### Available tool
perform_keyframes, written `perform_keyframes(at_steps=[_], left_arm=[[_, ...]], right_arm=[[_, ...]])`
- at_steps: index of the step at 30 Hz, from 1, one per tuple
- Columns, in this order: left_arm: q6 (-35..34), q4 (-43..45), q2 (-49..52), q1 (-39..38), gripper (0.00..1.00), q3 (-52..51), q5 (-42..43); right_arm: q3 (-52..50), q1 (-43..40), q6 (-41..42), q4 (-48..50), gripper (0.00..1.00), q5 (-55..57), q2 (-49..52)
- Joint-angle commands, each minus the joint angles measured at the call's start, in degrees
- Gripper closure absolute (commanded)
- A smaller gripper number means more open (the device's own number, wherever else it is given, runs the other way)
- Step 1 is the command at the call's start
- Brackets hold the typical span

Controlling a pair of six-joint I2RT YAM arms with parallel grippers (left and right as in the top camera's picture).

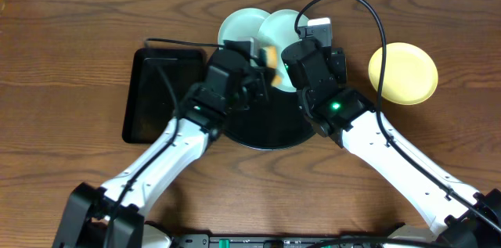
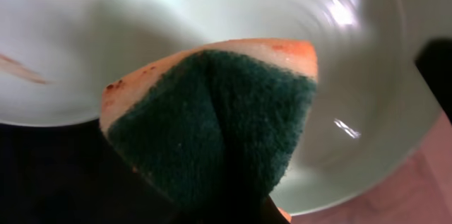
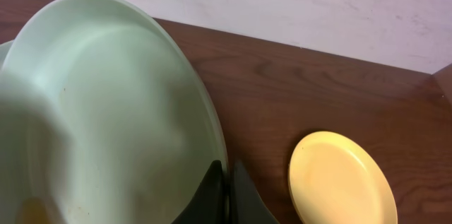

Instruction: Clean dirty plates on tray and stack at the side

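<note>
My right gripper is shut on the rim of a mint-blue plate and holds it tilted over the back of the round black tray. The right wrist view shows the fingers pinching that plate's edge. My left gripper is shut on a green and orange sponge, pressed against the plate's face. A second mint-blue plate lies behind to the left and has a brown smear. The yellow plate lies alone on the table to the right, also in the right wrist view.
A smaller rectangular black tray lies left of the round tray, under my left arm. A black cable loops over the right arm toward the yellow plate. The wooden table runs to a pale wall behind.
</note>
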Motion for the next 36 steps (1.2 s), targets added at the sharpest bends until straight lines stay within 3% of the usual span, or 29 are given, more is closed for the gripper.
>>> perform_keyframes(at_steps=[1,7,36], left_arm=[[-2.9,1.6,1.1,-1.8,0.92,0.3,1.2],[-6.3,4.5,1.4,-3.5,0.92,0.3,1.2],[-5.9,6.1,3.8,-4.7,0.92,0.3,-2.2]], right_arm=[[-0.2,0.5,0.5,-0.1,0.99,1.6,-1.3],[-0.2,0.9,0.5,-0.1,0.99,1.6,-1.3],[-0.2,5.7,0.5,0.5,0.99,1.6,-1.3]])
